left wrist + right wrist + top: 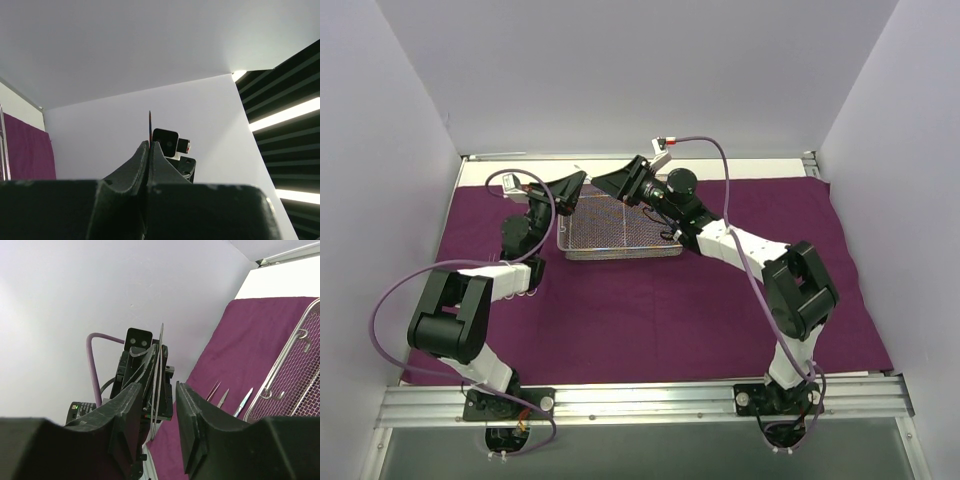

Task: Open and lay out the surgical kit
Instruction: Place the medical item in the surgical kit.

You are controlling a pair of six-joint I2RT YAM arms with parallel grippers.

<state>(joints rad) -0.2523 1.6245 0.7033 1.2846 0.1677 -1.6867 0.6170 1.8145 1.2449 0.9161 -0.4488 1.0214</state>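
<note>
Both units, the left end effector [578, 182] and the right end effector [600, 183], face each other above the mesh tray [620, 240] on the purple cloth wrap [650, 310]. Left wrist: the left one is pinched shut on a slim instrument [149, 125]. Right wrist: the right one, partly open, straddles it; three more instruments [223, 397] lie beside the tray.

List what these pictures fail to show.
1. The instrument in the left gripper: edge-on in both wrist views, too small from above; type unclear.
2. The laid-out instruments: handles hidden behind a finger of the right gripper; the left arm covers most from above.
3. The tray: contents unclear, mesh too fine.
</note>
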